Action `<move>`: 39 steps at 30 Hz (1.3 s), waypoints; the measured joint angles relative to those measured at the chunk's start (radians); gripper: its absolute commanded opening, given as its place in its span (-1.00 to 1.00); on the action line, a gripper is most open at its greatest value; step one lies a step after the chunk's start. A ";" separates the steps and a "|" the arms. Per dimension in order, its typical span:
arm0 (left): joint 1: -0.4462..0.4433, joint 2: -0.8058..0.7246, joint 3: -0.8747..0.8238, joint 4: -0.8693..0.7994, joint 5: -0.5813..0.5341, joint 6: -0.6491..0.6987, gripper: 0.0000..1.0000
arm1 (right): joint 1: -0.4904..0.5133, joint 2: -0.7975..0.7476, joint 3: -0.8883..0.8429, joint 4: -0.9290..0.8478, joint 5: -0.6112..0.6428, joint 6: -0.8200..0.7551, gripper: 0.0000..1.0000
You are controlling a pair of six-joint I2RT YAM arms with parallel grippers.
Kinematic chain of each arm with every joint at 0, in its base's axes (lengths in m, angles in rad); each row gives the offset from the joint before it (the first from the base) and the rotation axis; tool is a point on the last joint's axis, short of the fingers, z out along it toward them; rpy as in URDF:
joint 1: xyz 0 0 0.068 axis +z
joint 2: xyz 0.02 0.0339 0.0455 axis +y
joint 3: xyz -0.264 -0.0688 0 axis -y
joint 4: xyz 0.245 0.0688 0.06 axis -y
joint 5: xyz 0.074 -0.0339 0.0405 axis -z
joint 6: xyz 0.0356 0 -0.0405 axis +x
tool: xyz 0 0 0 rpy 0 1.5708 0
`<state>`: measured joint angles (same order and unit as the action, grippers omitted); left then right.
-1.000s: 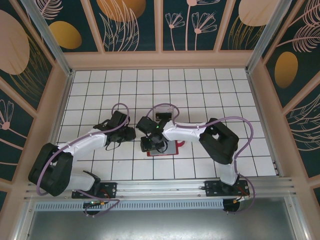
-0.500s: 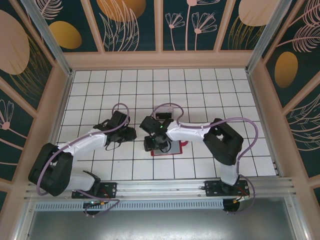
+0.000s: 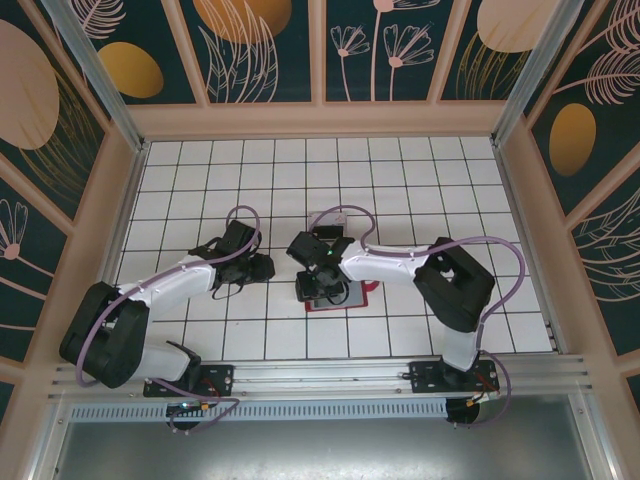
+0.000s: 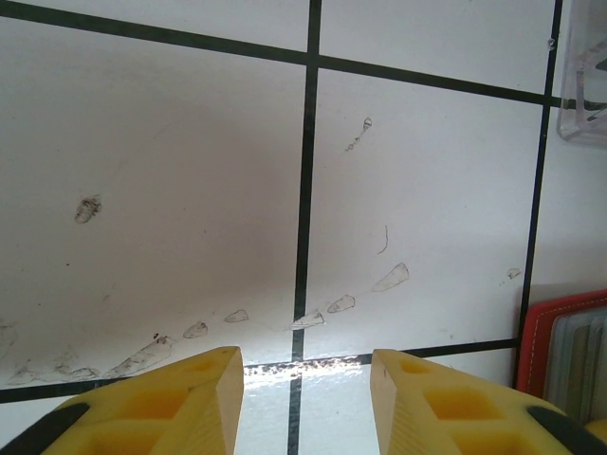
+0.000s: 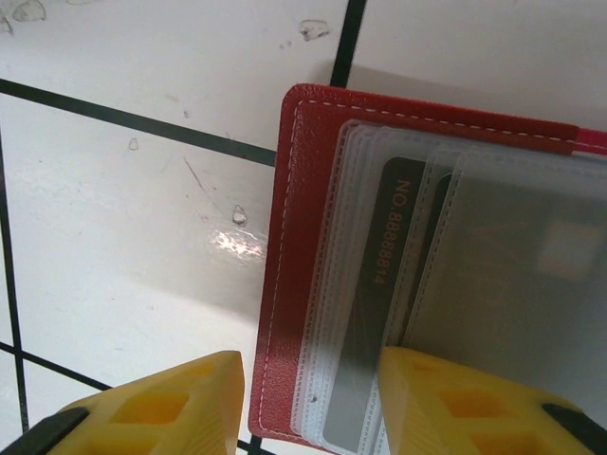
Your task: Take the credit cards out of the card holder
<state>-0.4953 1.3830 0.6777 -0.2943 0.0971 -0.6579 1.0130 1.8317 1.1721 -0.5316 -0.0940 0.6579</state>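
While the card holder [image 5: 285,284] lies open and flat on the white tiled table [image 3: 400,180], near the middle and a little toward the robot, the task looks to me only at its beginning. The credit cards [image 5: 375,284] are inside the clear pockets: I can see 1 dark card with a printed number and 1 pale grey card [image 5: 512,275] beside it, overlapping, and none lies out on the tiles. The right gripper [image 5: 308,408] hangs just over the left edge of the holder with its jaws apart, 1 finger above the bare tile and the other above the pockets, and it grasps nothing. The left gripper [image 4: 305,408] is just beside the holder, also with jaws apart and empty, above bare tile, and a corner of a clear plastic tray [image 4: 583,95] shows beyond it. I judge that every card is left to pull out.
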 measured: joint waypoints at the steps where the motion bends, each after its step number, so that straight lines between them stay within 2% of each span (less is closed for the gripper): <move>1: 0.000 0.002 0.003 0.000 0.000 0.000 -0.17 | -0.002 -0.009 -0.008 0.000 0.000 0.000 -0.12; 16: 0.000 0.009 0.011 0.001 0.002 0.000 -0.17 | -0.024 -0.042 -0.024 -0.018 0.010 -0.001 -0.09; 26: 0.000 0.013 0.011 0.003 0.005 0.000 -0.17 | -0.029 -0.043 -0.026 0.058 -0.072 -0.001 -0.08; 39: 0.000 0.021 0.011 0.003 0.011 0.000 -0.17 | -0.045 -0.037 -0.057 0.044 -0.045 -0.001 -0.08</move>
<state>-0.4953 1.4040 0.6884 -0.2913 0.1085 -0.6579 0.9684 1.7943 1.1149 -0.4873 -0.1387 0.6567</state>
